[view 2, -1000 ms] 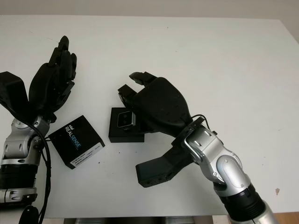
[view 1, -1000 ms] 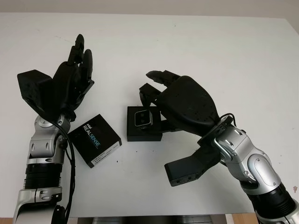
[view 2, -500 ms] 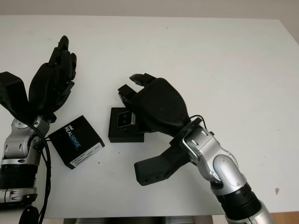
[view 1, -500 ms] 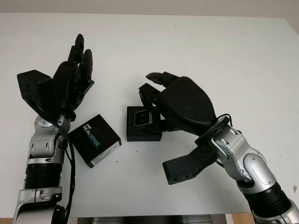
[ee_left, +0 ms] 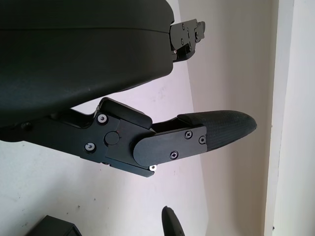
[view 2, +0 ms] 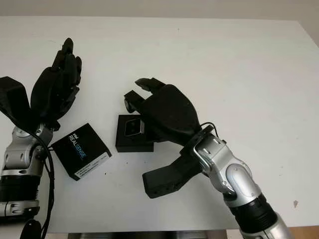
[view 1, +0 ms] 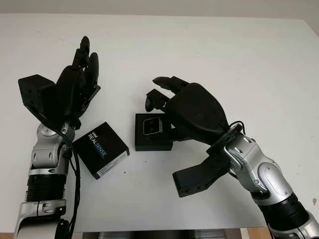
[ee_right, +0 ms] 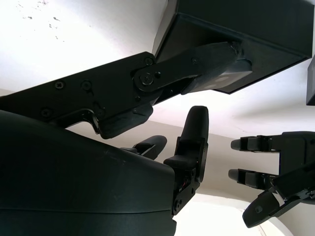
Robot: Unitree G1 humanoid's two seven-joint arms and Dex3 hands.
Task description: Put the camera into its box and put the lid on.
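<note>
The left hand was raised open over the desk at about nine o'clock, holding nothing. Just below it, toward seven o'clock, the lid lay flat, black, printed with the RealSense name and turned at a slant to the desk edge. Near the middle sat the box, a shallow black square tray, with the camera already in it: a small rounded grey block with a darker face, lying level. The right hand hovered at the box's three o'clock side, its fingers curled loosely above the far edge; it seemed to grip nothing, though its palm hid the box's right part, so contact there could not be ruled out. The lid lay at the box's eight o'clock, apart from it, and nearer the left hand, which would probably have to take it.
</note>
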